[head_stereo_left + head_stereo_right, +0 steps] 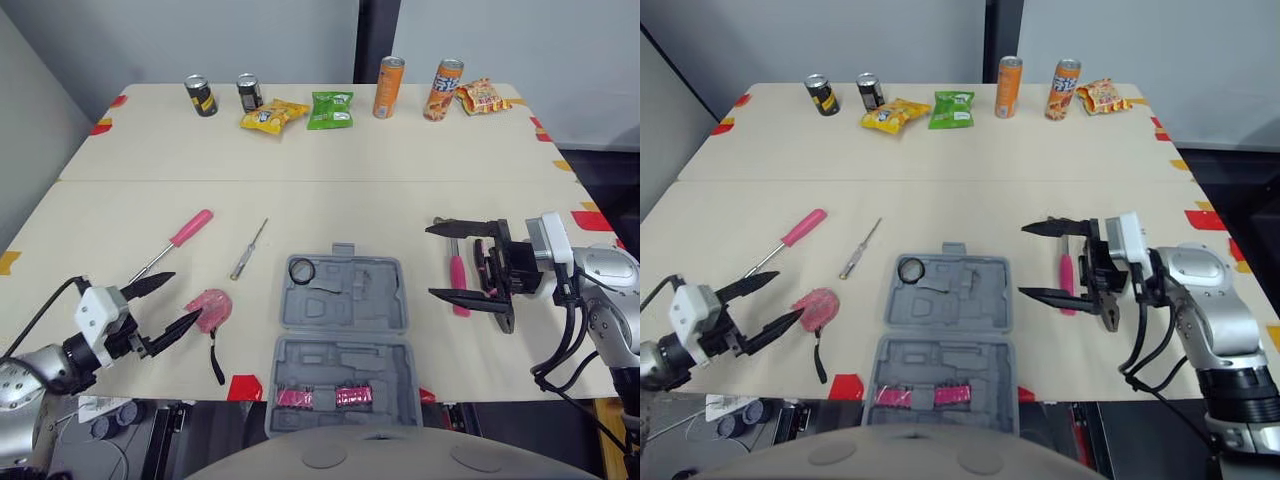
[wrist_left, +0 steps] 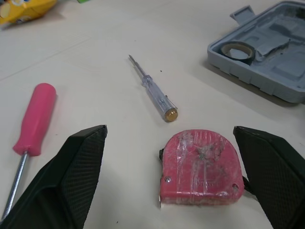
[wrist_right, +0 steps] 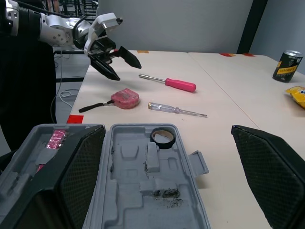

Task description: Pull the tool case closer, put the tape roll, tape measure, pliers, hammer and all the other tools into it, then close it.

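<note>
A gray tool case [image 1: 380,300] lies open near the front middle of a pale table [image 1: 330,150]. A black tape roll [image 1: 302,270] sits in the far half's left corner, and two pink pieces [image 1: 295,397] sit in the near half. Left of the case lies a pink tape measure [image 1: 210,308]. The left gripper [image 1: 187,296] hovers low just beside it, fingers spread wide and holding nothing. Right of the case, the right gripper [image 1: 429,261] points toward it, also spread and empty, above a pink-handled tool [image 1: 459,283].
</note>
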